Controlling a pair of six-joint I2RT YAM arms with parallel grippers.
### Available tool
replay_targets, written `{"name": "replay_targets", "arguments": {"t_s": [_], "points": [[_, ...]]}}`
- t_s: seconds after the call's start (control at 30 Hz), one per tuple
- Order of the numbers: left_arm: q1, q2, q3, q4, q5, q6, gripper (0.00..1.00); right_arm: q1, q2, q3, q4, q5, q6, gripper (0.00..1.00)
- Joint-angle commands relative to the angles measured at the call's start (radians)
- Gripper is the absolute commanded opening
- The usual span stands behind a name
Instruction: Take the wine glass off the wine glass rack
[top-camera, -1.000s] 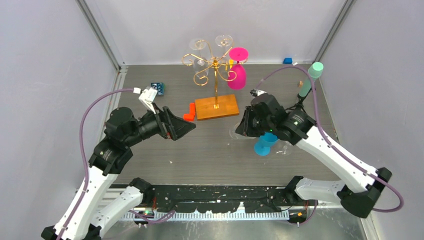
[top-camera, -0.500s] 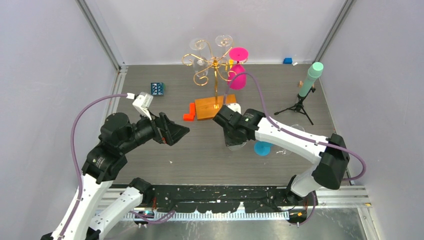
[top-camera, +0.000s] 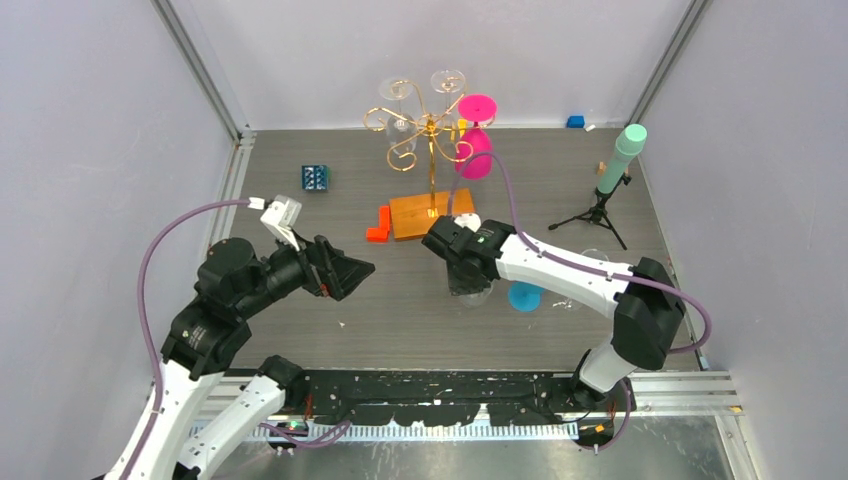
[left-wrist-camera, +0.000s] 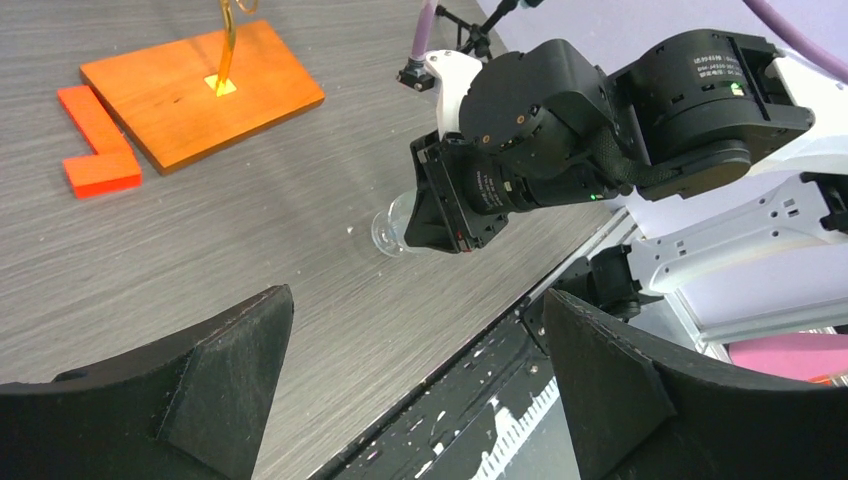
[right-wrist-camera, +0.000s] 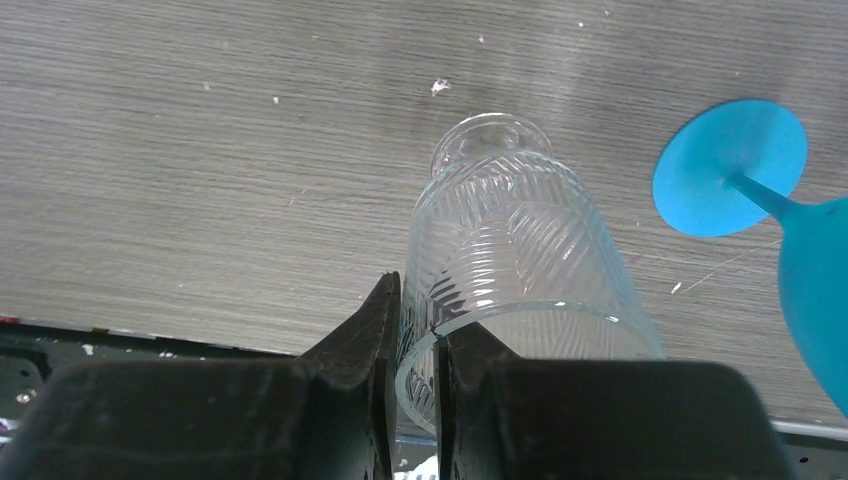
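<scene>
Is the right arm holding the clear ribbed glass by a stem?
No, in the right wrist view its jaws pinch the wall of the clear ribbed glass at the rim, one inside and one outside.

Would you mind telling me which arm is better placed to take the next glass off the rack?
Left, probably: the left gripper is open and empty, with the wine glass rack off to its left; the right gripper is shut on a clear glass.

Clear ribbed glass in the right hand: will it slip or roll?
The clear ribbed glass probably slips easily: the right hand pinches only its smooth rim. Likely fragile, being thin-walled. Its round body may roll if laid sideways.
</scene>
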Motion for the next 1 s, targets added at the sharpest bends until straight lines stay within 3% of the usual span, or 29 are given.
{"name": "replay_targets", "arguments": {"t_s": [0.0,0.17,0.43,0.77,0.97], "points": [[0.004,-0.009,-0.017,-0.005,-0.002,0.031,0.98,-0.02,-0.003,-0.012,0.049,0.012,0.037,0.0],[0.004,-0.016,-0.04,0.012,0.016,0.028,0.99,-0.046,0.021,-0.031,0.075,-0.029,0.047,0.01],[0.004,0.0,-0.034,-0.017,0.011,0.041,0.99,-0.07,0.03,-0.054,0.074,-0.057,0.057,0.11],[0.004,0.042,0.01,-0.04,-0.038,0.058,0.99,-0.076,-0.003,0.009,0.016,-0.036,0.026,0.39],[0.004,0.078,0.043,-0.065,-0.086,0.073,1.0,-0.077,-0.088,0.049,0.003,-0.002,0.008,0.48]]}}
